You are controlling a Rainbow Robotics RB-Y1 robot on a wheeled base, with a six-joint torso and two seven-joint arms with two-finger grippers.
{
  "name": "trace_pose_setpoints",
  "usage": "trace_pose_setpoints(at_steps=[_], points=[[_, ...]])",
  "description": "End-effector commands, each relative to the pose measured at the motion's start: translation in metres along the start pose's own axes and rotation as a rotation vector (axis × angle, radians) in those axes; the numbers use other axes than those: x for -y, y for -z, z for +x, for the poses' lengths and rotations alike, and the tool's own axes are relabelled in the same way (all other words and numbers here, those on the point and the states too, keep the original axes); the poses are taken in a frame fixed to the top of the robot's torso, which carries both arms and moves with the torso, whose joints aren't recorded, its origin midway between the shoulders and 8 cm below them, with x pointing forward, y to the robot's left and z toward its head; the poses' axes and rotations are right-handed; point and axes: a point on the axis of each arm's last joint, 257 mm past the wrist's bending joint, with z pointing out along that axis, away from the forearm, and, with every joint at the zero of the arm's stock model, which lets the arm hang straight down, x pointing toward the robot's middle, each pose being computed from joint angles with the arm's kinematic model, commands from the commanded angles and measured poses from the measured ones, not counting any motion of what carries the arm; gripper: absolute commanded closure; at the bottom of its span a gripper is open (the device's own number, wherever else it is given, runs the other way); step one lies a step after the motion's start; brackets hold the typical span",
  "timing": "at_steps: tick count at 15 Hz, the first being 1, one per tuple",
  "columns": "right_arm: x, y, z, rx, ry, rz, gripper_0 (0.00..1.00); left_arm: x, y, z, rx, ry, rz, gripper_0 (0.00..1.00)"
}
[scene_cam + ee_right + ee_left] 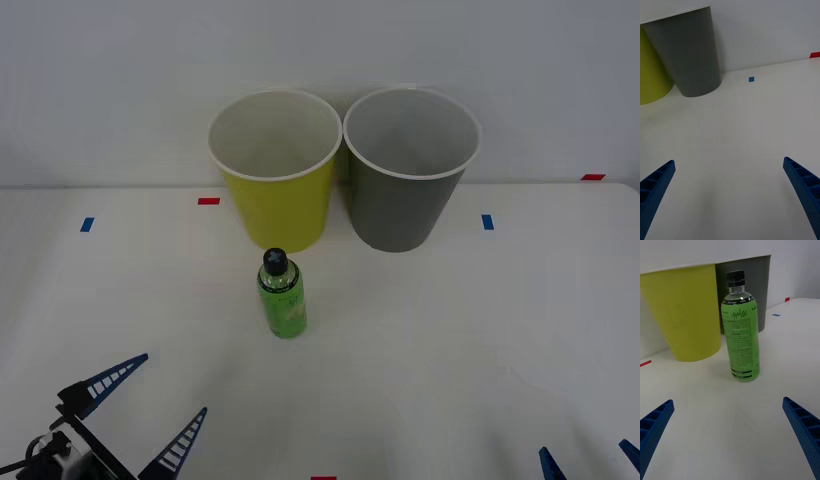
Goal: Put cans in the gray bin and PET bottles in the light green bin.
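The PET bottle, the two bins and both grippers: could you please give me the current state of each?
PET bottle: upright on the table, black cap on, ungrasped, standing just in front of the light green bin.
Light green bin: upright, open-topped, nothing visible inside.
Gray bin: upright beside the green one, open-topped, nothing visible inside.
Left gripper: open, empty, facing the bottle.
Right gripper: open, empty, low at the table's near right.

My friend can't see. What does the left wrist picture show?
A small clear plastic bottle with a green label and black cap stands upright on the white table, ahead of the open left gripper. Behind it stand a yellow-green plastic bin and a dark gray plastic bin.
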Motion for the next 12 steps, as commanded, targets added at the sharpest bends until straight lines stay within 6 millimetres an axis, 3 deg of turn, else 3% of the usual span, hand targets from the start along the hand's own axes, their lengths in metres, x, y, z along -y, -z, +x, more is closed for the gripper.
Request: trace_pose_setpoints(at_steps=[1,8,12], points=[[0.000,0.000,0.000,0.000,0.000,0.000,0.00,0.005,-0.026,-0.001,0.028,-0.028,0.065,0.00],[0.000,0.000,0.000,0.000,0.000,0.000,0.00,-0.003,-0.076,-0.013,0.098,-0.038,0.081,0.00],[0.000,0.000,0.000,0.000,0.000,0.000,0.00,-0.001,-0.094,-0.020,0.113,-0.019,0.074,0.00]])
